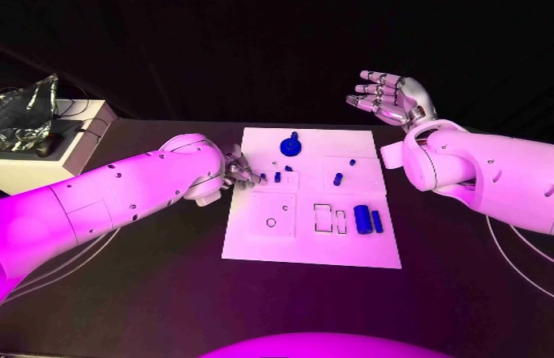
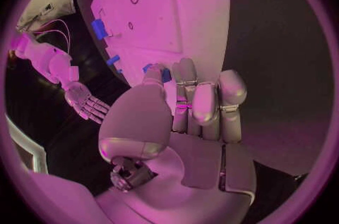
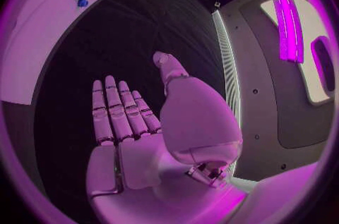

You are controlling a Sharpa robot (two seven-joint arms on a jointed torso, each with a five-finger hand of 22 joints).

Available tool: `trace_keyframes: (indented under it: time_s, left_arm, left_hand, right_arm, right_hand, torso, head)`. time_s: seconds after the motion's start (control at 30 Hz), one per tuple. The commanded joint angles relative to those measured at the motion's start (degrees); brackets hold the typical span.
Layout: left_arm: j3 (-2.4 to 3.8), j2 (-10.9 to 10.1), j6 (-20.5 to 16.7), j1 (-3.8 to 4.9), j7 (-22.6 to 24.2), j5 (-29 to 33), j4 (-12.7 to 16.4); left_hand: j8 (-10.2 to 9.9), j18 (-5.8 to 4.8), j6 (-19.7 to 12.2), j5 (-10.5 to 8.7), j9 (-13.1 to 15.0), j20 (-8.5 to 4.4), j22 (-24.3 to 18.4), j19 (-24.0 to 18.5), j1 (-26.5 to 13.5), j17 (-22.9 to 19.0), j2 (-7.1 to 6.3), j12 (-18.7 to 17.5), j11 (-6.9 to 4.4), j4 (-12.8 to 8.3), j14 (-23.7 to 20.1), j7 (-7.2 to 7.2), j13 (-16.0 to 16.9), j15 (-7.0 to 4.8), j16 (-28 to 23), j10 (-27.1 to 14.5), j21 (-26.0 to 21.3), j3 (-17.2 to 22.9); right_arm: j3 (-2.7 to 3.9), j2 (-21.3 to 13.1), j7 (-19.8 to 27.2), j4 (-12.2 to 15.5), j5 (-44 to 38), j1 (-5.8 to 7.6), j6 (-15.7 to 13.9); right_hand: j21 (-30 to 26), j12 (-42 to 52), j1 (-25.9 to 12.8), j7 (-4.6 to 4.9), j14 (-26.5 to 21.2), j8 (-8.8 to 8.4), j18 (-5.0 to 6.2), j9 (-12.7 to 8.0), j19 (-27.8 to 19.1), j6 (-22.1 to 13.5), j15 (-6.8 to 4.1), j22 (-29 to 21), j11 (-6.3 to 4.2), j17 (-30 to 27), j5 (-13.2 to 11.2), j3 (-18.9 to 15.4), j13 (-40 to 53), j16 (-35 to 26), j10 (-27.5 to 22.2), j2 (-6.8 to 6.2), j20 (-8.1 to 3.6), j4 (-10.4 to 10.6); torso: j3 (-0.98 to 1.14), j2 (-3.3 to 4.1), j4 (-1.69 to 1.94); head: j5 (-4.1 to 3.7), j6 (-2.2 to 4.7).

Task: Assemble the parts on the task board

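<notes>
Left hand: the silver left hand (image 1: pixel 239 171) is at the left edge of the white rectangular task board (image 1: pixel 260 242), about halfway along that edge. In the left wrist view its fingers (image 2: pixel 201 101) are drawn together and reach down onto a small blue block-shaped part (image 2: pixel 164 74). They seem to be pinching it against the thumb, though the contact is partly hidden.

Right hand: the silver right hand (image 1: pixel 392 97) is raised beyond the far right corner of the board, palm open, fingers straight and slightly apart, holding nothing.

Other parts: a blue round gear-like part (image 1: pixel 290 145) lies near the far edge of the board. Two blue cylinders (image 1: pixel 368 219) lie side by side near the right edge. Several small blue pegs (image 1: pixel 337 179) are scattered around the middle.

Sockets: a small round hole (image 1: pixel 271 223) and two outlined rectangular slots (image 1: pixel 331 218) are in the near half of the board and look unfilled.

Risk: the grasped part is tiny and the grip is at the fingertips, so it may twist or slip on lifting.

Risk: the fingers crowd the neighbouring pegs and could knock them out of place.

Risk: a tilted part could jam at its socket mouth.
</notes>
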Motion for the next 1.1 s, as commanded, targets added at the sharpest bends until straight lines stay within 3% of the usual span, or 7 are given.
trace_keyframes:
  time_s: [0.03,0.33,0.37,0.5,0.8,1.0,1.1]
  left_arm:
    - [0.0,-0.25,0.42,-0.13,-0.65,0.52,0.59]
    - [0.28,-1.44,-0.35,-0.15,-0.02,1.59,1.83]
    - [0.38,-1.67,-0.42,-0.16,0.19,1.83,2.09]
    - [1.14,-2.93,-0.65,-0.24,1.35,3.3,3.34]
    - [3.57,-7.67,-1.03,-0.62,4.64,6.39,7.11]
    - [4.91,-9.8,-5.3,-0.94,14.26,11.36,8.58]
    - [5.18,-10.03,-7.93,-1.01,21.39,13.21,8.55]
  left_hand:
    - [0.39,-0.64,0.16,-3.2,0.05,0.16,3.17,-0.13,-0.17,0.06,-0.73,0.39,0.33,0.66,0.18,0.24,-0.07,0.31,-0.13,0.02,-0.27,0.24]
    - [0.63,-0.57,0.17,-10.56,0.17,0.29,3.24,-0.11,-1.25,0.3,-3.53,0.51,0.4,3.85,0.2,0.29,-0.14,0.39,-0.03,0.07,-0.33,3.42]
    - [0.62,-0.55,0.12,-12.74,0.15,0.34,3.16,-0.24,-1.45,0.14,-4.23,0.51,0.47,4.65,0.17,0.35,-0.15,0.41,-0.21,-0.03,-0.55,4.2]
    - [0.45,-0.38,-0.53,-13.49,0.1,0.54,2.56,-1.13,-0.75,-0.83,-4.82,0.35,0.72,4.82,-0.11,0.72,-0.23,0.61,-1.23,-0.72,-2.1,5.0]
    - [-0.19,0.44,-3.58,-12.8,-0.28,1.47,0.06,-4.76,4.19,-4.39,-2.5,0.14,1.89,-0.4,-2.32,2.26,-0.51,1.44,-5.15,-3.88,-8.35,4.3]
    - [-6.05,0.62,-9.0,-12.46,-6.51,3.68,-5.07,-14.56,12.64,-15.12,0.51,-3.63,5.06,-5.61,-12.79,6.02,-2.3,4.16,-16.09,-12.35,-21.2,9.17]
    - [-9.74,0.17,-10.39,-12.14,-11.49,5.39,-7.3,-19.43,17.84,-19.31,1.55,-10.29,7.28,-8.59,-20.48,8.2,-6.64,6.14,-22.09,-16.99,-25.81,14.5]
  right_arm:
    - [0.02,-0.02,0.5,0.04,-0.34,-0.06,0.88]
    - [0.02,-0.05,0.53,-0.02,-1.9,-0.15,0.88]
    - [0.02,-0.06,0.52,-0.03,-1.92,-0.16,0.87]
    - [0.02,-0.15,0.51,-0.05,-1.73,-0.19,0.85]
    - [0.02,-0.51,0.48,0.0,-1.41,-0.24,0.78]
    - [0.02,-0.61,0.46,-0.01,-1.32,-0.27,0.94]
    - [0.02,-0.57,0.4,-0.12,-1.3,-0.29,1.37]
  right_hand:
    - [-0.34,-0.24,0.03,5.59,-0.08,-0.35,-0.3,-0.06,-0.38,0.28,0.04,-0.06,0.19,-0.05,0.14,-0.23,-0.05,-0.17,0.22,0.42,0.17,-0.26]
    - [-0.37,-0.24,0.02,5.54,-0.04,-0.32,-0.39,-0.03,-0.71,0.78,0.01,-0.09,0.14,-0.05,0.26,-0.33,-0.05,-0.18,0.38,0.42,0.18,-0.3]
    - [-0.37,-0.24,0.03,5.54,-0.04,-0.32,-0.39,-0.03,-0.72,0.77,0.02,-0.09,0.14,-0.05,0.25,-0.33,-0.05,-0.18,0.38,0.41,0.18,-0.3]
    - [-0.37,-0.24,0.06,5.55,-0.07,-0.33,-0.43,-0.04,-0.79,0.68,0.03,-0.09,0.15,-0.05,0.24,-0.33,-0.05,-0.17,0.36,0.38,0.19,-0.3]
    - [-0.35,-0.23,0.14,5.53,0.13,-0.32,-0.46,-0.03,-0.73,0.82,0.0,-0.07,0.13,-0.04,0.24,-0.28,-0.04,-0.16,0.55,0.46,0.15,-0.41]
    - [-0.33,-0.2,0.5,5.39,0.35,-0.27,-0.48,0.01,-0.58,1.72,-0.05,-0.06,0.02,-0.03,0.17,-0.12,-0.01,-0.16,1.37,0.77,0.11,-0.97]
    - [-0.31,-0.18,0.8,5.07,0.87,-0.24,-0.57,0.05,-0.32,2.8,-0.15,-0.05,-0.19,-0.02,0.01,-0.13,0.02,-0.15,2.39,1.72,0.01,-2.51]
  torso:
    - [-0.03,-0.02,0.01]
    - [0.07,0.07,-0.1]
    - [0.06,0.06,-0.08]
    - [0.08,0.03,-0.01]
    - [0.16,-0.13,0.05]
    - [0.16,-0.09,0.02]
    - [0.18,-0.08,-0.06]
  head:
    - [0.27,0.08]
    - [0.29,0.19]
    - [0.32,0.21]
    - [0.24,0.24]
    - [0.16,0.33]
    - [0.11,0.61]
    - [0.14,0.76]
